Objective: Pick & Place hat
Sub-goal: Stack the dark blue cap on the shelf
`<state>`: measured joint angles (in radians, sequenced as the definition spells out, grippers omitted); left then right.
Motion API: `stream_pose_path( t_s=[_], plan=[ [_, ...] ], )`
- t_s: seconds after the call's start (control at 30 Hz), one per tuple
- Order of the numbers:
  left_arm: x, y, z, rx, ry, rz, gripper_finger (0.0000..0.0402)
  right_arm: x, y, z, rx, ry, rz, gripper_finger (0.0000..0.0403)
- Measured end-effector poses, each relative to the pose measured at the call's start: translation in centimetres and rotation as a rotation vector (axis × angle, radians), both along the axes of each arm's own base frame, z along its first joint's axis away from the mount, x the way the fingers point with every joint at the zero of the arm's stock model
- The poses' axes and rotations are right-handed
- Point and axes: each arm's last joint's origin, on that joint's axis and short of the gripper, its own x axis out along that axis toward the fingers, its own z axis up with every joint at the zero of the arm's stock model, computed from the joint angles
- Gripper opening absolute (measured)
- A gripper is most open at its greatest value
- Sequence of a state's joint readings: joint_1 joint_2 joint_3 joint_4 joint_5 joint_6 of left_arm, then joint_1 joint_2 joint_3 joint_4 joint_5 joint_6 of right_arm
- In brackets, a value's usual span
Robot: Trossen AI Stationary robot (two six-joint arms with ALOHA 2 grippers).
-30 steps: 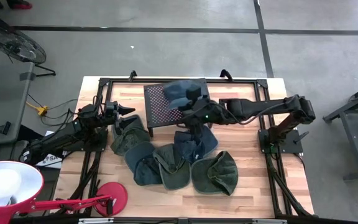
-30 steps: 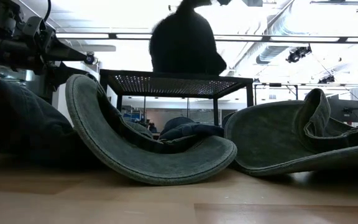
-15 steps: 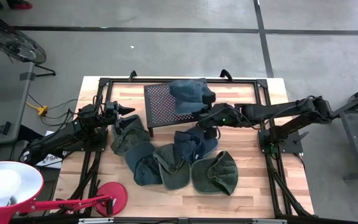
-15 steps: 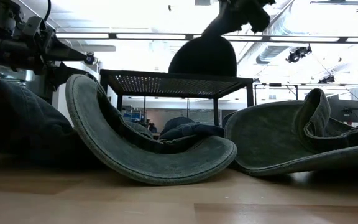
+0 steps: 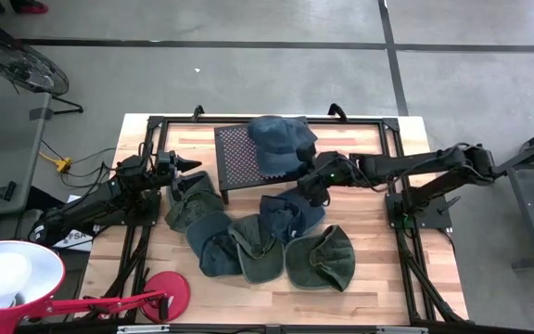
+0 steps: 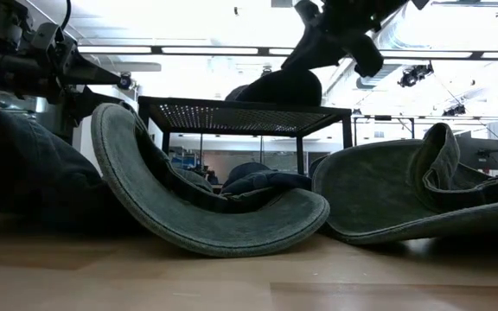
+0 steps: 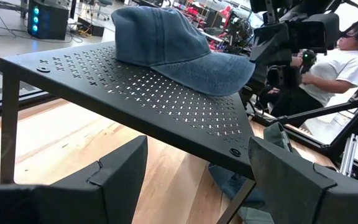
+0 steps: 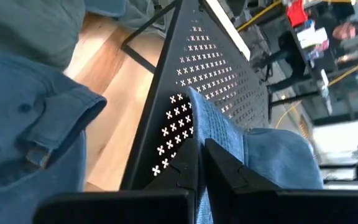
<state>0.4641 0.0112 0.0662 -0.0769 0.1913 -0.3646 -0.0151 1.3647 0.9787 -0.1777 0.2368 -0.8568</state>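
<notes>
Now a blue cap (image 5: 280,141) lies on the perforated black stand (image 5: 239,160), at the desk's (image 5: 378,278) far edge.

The cap sits crown up on the stand's right part, its brim pointing toward the near edge, where the right gripper (image 5: 310,178) has its fingers pressed together on the brim. A heap of green and blue hats (image 5: 267,237) lies on the desk in front of the stand, toward the near edge. The left gripper (image 5: 185,165) waits just left of the stand, its fingers spread and holding nothing. A red lamp (image 5: 12,278) stands at the near left corner.
</notes>
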Motion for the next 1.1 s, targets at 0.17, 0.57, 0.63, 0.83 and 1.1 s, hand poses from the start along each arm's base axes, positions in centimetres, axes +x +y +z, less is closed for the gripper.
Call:
stream_pose_path(
  t_s=[0.17, 0.57, 0.63, 0.83, 1.1],
  plan=[
    [0.0, 0.0, 0.0, 0.000, 0.000, 0.000, 0.0276, 0.1, -0.5, 0.1, -0.058, 0.005, 0.052, 0.0002],
    [0.0, 0.0, 0.0, 0.000, 0.000, 0.001, 0.0276, -0.7, -1.8, -0.9, -0.010, 0.130, -0.005, 0.0000],
    [0.0, 0.0, 0.0, 0.000, 0.000, 0.001, 0.0276, -0.9, -2.0, -1.1, 0.001, 0.149, -0.015, 0.0000],
    [0.0, 0.0, 0.0, 0.000, 0.000, 0.001, 0.0276, -1.1, -2.4, -1.3, -0.001, 0.171, -0.043, 0.0001],
    [0.0, 0.0, 0.0, 0.000, 0.000, 0.001, 0.0276, -2.3, -2.6, -1.1, 0.015, 0.215, -0.160, 0.0005]
  ],
)
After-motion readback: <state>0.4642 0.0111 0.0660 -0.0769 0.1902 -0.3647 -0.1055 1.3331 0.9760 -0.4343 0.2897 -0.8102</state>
